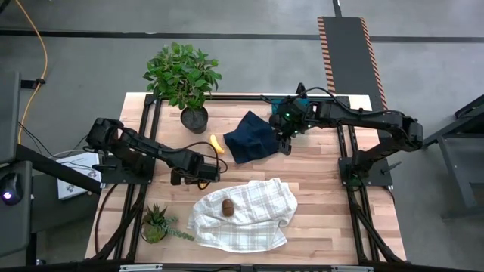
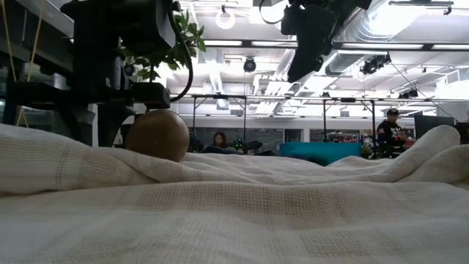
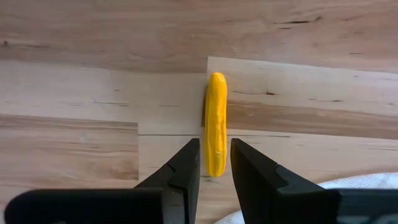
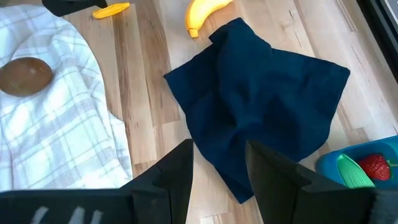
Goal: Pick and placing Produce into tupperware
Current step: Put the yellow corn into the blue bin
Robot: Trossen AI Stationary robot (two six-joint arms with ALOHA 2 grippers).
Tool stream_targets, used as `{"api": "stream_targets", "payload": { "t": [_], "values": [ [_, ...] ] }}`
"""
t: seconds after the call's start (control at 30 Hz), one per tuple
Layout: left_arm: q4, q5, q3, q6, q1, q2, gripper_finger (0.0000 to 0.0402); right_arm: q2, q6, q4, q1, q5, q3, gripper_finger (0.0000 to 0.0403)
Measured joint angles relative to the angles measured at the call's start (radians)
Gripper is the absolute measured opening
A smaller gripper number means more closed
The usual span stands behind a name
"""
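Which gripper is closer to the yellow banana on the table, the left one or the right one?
The left. The left gripper sits just in front of the banana, its fingers open. The right gripper hovers beyond the navy cloth, farther from it.

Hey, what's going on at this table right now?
A two-armed robot is sorting toy produce into a blue tupperware. The left gripper has its fingers either side of a slim yellow toy on the wood, not clearly gripping it. The right gripper hangs open over a navy cloth. A brown kiwi waits on the plaid towel.
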Motion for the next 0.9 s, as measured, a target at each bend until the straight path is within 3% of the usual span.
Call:
{"api": "stream_targets", "payload": {
  "t": [0.9],
  "values": [
    [0.047, 0.024, 0.0, 0.005, 0.0, 0.07, 0.0079, 0.0, 0.002, -0.004, 0.0, 0.001, 0.0, 0.0139]
  ]
}}
